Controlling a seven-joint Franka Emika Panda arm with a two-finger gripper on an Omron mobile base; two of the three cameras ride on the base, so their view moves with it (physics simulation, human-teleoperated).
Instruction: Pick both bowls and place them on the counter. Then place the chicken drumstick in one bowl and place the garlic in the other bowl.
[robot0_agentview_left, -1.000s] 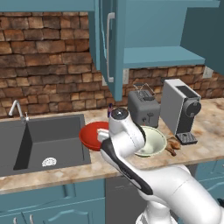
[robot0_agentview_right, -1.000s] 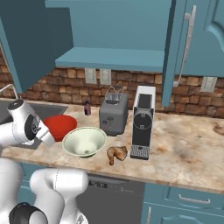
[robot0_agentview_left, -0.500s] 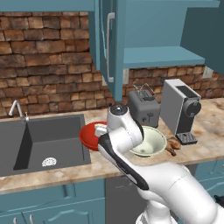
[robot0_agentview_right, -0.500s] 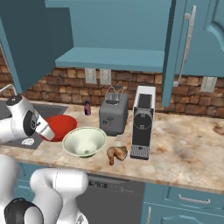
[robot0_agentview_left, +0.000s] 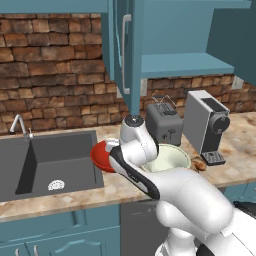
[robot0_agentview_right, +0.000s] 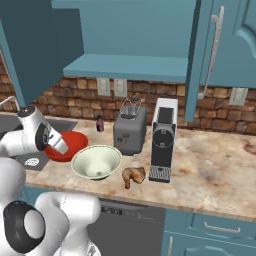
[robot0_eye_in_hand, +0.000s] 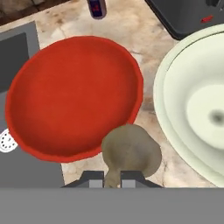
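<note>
Greyish-tan garlic (robot0_eye_in_hand: 131, 151) pinched in the closed tool (robot0_eye_in_hand: 111, 178), hanging over the near rim of the red bowl (robot0_eye_in_hand: 72, 94). Cream-green bowl (robot0_eye_in_hand: 194, 103) just beside on the marbled tabletop (robot0_agentview_right: 215, 172); drumstick (robot0_agentview_right: 133, 175) lying near it.

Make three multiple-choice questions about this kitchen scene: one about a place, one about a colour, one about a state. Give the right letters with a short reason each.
1. Where does the chicken drumstick lie?
A. in the red bowl
B. on the counter before the coffee machine
C. in the sink

2. What colour is the bowl beside the sink?
A. red
B. blue
C. black

3. What is the gripper doing?
A. standing wide open
B. shut on the garlic
C. shut on a bowl rim

Answers: 1 B, the right base view shows it on the stone; 2 A, glossy red in every view; 3 B, the hand view shows the bulb between the fingertips.
</note>
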